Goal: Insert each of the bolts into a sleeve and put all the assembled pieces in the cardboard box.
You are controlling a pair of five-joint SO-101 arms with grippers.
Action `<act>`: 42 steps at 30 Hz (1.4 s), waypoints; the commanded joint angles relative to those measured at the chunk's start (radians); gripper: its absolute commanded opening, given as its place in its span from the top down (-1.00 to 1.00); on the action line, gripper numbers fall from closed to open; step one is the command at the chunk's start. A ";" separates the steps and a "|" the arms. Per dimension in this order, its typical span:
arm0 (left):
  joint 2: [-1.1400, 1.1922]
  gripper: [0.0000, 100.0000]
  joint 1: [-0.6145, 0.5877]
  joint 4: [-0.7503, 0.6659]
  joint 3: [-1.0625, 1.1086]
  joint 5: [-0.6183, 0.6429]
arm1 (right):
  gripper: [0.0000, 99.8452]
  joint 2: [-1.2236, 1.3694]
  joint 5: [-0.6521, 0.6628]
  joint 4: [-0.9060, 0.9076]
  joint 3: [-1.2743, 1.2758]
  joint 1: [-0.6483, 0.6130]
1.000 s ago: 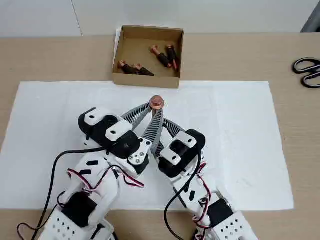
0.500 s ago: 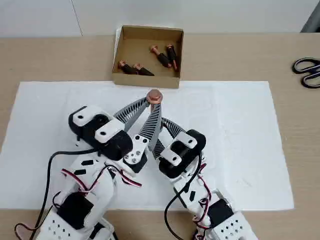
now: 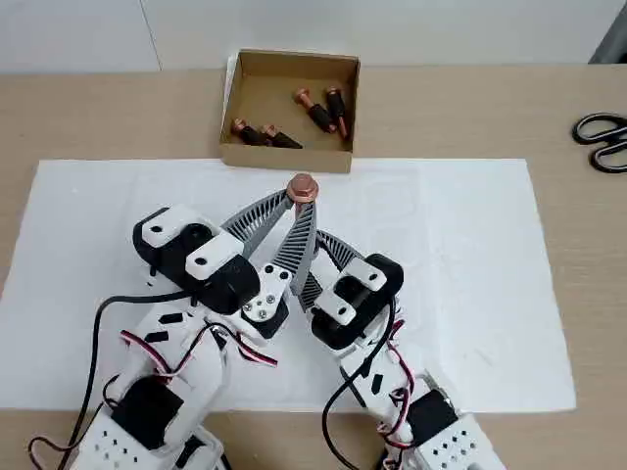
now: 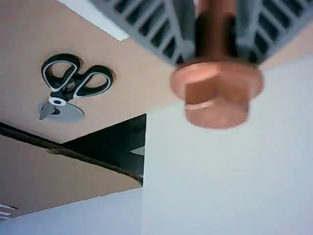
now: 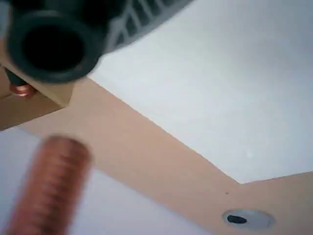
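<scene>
Left gripper (image 3: 298, 203) has carried its clamped bolt (image 4: 216, 90) boxward.

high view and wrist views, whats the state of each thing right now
left claw: shut on the bolt
right claw: shut on the sleeve
bolt: held, not yet in the sleeve
sleeve: held, bore empty
cardboard box: open, four assembled pieces inside
scissors: closed, lying on the table

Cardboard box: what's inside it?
Four sleeved bolts lie inside the cardboard box: two near its front wall, two farther right. The front wall hides the floor just behind it.
</scene>
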 commanded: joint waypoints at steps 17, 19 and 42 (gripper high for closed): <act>-0.012 0.99 -0.046 -0.186 0.056 0.132 | 0.99 -0.013 0.000 0.013 0.006 -0.004; -0.012 0.99 -0.044 -0.226 0.056 0.132 | 0.99 -0.015 -0.006 0.068 0.003 -0.005; -0.003 0.99 0.038 -0.256 0.059 -0.014 | 0.99 -0.007 -0.187 0.318 -0.302 -0.010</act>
